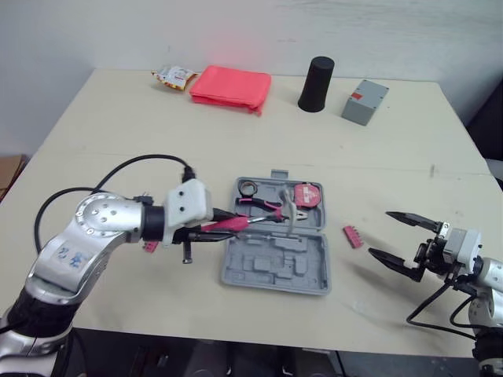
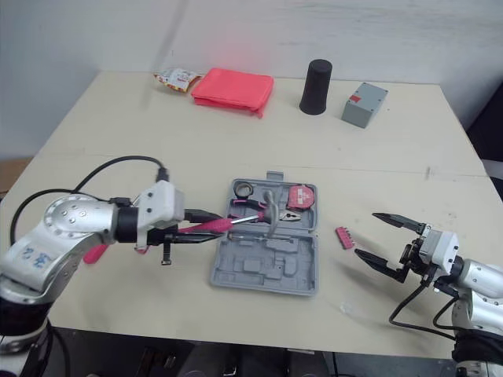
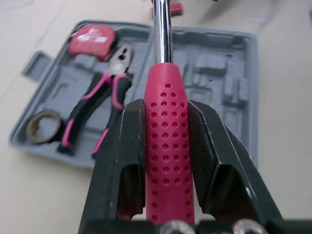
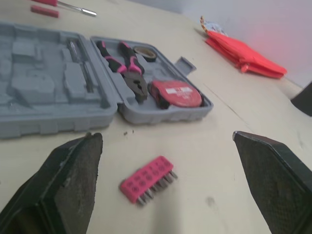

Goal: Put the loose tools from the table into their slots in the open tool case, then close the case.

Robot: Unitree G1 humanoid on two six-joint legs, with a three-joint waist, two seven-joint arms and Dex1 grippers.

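At the near right edge of the table point(image 1: 157, 141), the right gripper point(image 1: 378, 233) hovers with its fingers spread wide. The pink bit strip point(image 1: 352, 236) lies on the tabletop just beside it at its 9 o'clock, between it and the case point(image 1: 267, 271). Further in, the left gripper point(image 1: 228, 225) is clamped on the pink handle of the hammer point(image 3: 168, 146). The hammer's long axis runs from 9 to 3 o'clock, with the metal head over the case. Empty moulded slots sit at the head's 6 o'clock. The pliers point(image 1: 263, 206), tape measure point(image 1: 308, 194) and tape roll point(image 1: 248, 188) fill the half at 12. Seating the hammer probably depends on matching that axis to a long slot. Far back stand a pouch point(image 1: 230, 86), a cup point(image 1: 316, 84) and a box point(image 1: 365, 101).
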